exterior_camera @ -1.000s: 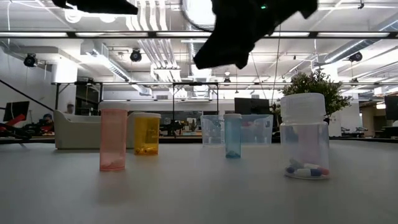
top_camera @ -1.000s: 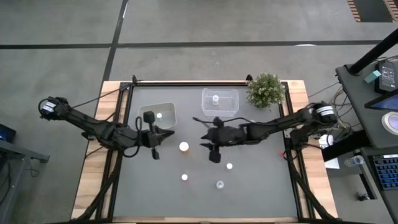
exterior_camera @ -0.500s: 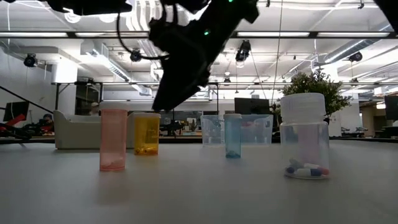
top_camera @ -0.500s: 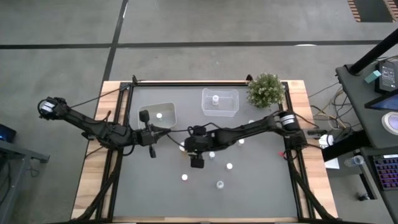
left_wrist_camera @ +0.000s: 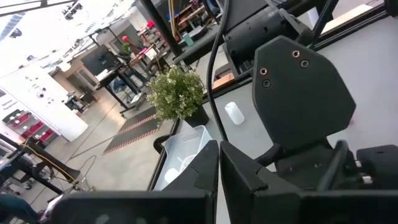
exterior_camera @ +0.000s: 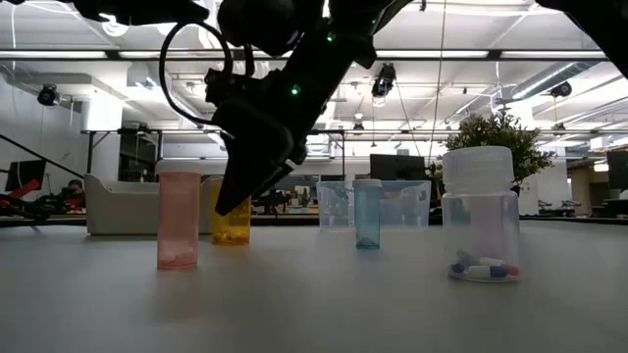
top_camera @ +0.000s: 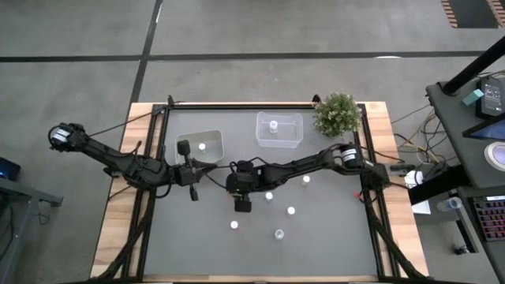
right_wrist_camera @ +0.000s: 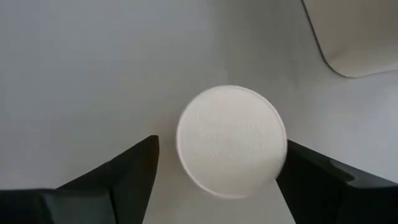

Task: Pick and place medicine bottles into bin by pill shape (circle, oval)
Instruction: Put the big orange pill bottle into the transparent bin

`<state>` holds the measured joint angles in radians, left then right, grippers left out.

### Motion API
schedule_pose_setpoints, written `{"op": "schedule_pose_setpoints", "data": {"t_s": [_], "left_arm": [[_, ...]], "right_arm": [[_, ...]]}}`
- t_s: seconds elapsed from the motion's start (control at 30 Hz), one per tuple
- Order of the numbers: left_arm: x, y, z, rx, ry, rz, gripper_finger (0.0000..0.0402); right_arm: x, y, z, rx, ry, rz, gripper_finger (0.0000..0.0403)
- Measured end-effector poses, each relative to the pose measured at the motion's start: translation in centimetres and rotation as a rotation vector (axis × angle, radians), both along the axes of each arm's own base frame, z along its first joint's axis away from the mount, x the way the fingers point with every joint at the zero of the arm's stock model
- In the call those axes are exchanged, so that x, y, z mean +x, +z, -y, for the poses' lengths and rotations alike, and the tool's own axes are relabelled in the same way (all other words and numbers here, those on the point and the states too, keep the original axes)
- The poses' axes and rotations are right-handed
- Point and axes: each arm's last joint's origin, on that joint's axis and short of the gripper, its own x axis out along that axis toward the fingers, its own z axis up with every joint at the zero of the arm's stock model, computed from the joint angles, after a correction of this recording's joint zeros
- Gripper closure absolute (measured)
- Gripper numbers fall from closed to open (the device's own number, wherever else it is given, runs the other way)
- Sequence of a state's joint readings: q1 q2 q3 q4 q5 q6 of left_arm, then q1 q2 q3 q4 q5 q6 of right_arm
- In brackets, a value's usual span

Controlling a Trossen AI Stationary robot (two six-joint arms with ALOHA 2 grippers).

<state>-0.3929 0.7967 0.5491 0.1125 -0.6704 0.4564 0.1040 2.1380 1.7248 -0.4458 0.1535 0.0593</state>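
You have 2 medicine bottles sorted: 1 white cap sits in the cream bin (top_camera: 207,150) and 1 in the clear bin (top_camera: 278,131), which lies between the cream bin and the potted plant (top_camera: 338,114). At least 7 bottles are left on the table (top_camera: 331,237), all on the near side of the cream bin: 1 near the plant (top_camera: 306,180), 5 out in the open (top_camera: 290,211) and 1 under the right arm.

Your right gripper (right_wrist_camera: 217,177) hangs over that bottle (right_wrist_camera: 231,140), just beside the cream bin, fingers spread wide either side of its cap, not yet touching. The left gripper (top_camera: 194,189) waits just in front of the cream bin, fingers pressed together, holding nothing.

You get no readable label or brand on any bottle or bin.
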Motion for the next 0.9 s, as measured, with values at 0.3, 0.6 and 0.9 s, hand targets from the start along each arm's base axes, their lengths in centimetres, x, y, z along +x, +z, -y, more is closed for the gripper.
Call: {"op": "schedule_pose_setpoints", "data": {"t_s": [0.3,0.6,0.9], "left_arm": [[0.0,0.0,0.0,0.000,-0.001,0.000,0.0402],[0.0,0.0,0.0,0.000,-0.001,0.000,0.0402],[0.0,0.0,0.0,0.000,-0.001,0.000,0.0402]], "right_arm": [[0.0,0.3,0.0,0.007,-0.006,0.017,0.0181],[0.0,0.3,0.0,0.007,-0.006,0.015,0.0216],[-0.5,2.1,0.0,0.008,-0.007,0.023,0.0204]]}}
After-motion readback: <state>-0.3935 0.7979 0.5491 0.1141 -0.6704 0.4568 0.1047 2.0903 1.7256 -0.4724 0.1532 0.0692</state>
